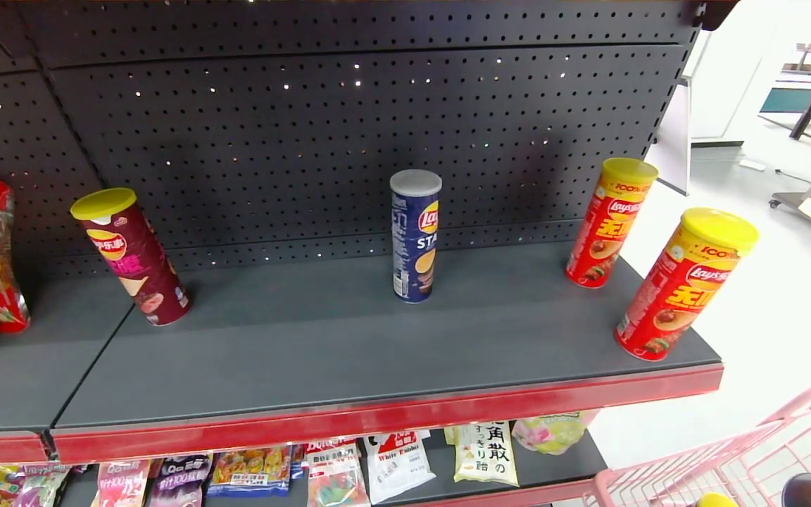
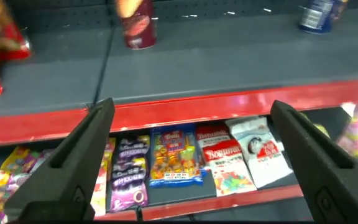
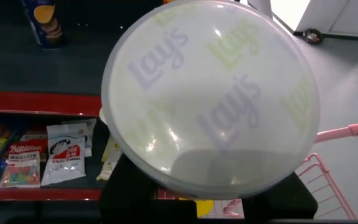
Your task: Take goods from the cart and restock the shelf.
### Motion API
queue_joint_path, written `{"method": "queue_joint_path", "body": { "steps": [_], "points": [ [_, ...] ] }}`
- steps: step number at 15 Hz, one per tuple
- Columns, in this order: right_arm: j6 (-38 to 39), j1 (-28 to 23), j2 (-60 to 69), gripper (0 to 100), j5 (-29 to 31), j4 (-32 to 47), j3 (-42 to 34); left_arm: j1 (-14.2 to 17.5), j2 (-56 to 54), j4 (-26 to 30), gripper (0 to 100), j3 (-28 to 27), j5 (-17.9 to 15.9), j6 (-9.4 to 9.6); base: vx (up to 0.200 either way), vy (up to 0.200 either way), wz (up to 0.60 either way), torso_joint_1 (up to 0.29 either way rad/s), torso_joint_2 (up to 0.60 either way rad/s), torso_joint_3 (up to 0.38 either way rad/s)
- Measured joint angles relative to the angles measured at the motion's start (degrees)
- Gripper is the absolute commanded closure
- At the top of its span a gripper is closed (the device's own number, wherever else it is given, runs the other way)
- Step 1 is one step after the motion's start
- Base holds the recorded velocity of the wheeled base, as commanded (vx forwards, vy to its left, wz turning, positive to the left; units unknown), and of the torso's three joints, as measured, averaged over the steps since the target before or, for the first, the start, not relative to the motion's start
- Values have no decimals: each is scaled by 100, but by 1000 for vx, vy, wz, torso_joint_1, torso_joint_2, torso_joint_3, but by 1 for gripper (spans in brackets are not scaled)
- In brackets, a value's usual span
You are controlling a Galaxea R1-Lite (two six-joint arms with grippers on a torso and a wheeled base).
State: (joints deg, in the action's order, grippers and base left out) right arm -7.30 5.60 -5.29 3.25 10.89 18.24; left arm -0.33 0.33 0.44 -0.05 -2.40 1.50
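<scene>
Four chip cans (image 1: 415, 236) stand across your shelf (image 1: 307, 352). Your left gripper (image 2: 191, 107) gapes before its red front edge; your right gripper (image 3: 207, 200) clamps a clear-lidded can (image 3: 210, 99) near the cart (image 3: 347, 132).

Shelf (image 1: 349, 366): two red cans (image 1: 610, 222) (image 1: 683, 285), one blue can (image 1: 414, 236), one maroon can (image 1: 131, 257)
</scene>
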Motion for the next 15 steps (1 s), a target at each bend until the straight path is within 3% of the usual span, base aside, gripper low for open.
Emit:
{"method": "queue_joint_path", "body": {
  "steps": [1,2,5,7,10,13,15],
  "points": [
    [2,0,-2,100,0,9,-72,-9,18,11,0,-9,-200,123,0,0,0,0,0,0],
    [-6,0,-5,100,9,2,-135,-24,61,22,0,-74,-343,101,0,0,0,0,0,0],
    [-20,-6,-5,100,284,55,-251,-123,735,16,0,-1039,-651,-272,0,0,0,0,0,0],
    [-17,-6,-5,100,352,49,-325,-188,1764,-4,0,-1844,-908,-363,0,0,0,0,0,0],
    [0,-4,-7,100,339,6,-405,-352,3497,-244,0,-2636,-1508,-104,0,0,0,0,0,0],
    [88,10,-7,100,293,6,-449,-906,5063,-834,0,-3051,-2258,158,0,0,0,0,0,0],
    [172,7,-5,100,293,11,-455,-1328,6011,-1473,0,-3226,-2571,306,0,0,0,0,0,0]
  ]
}}
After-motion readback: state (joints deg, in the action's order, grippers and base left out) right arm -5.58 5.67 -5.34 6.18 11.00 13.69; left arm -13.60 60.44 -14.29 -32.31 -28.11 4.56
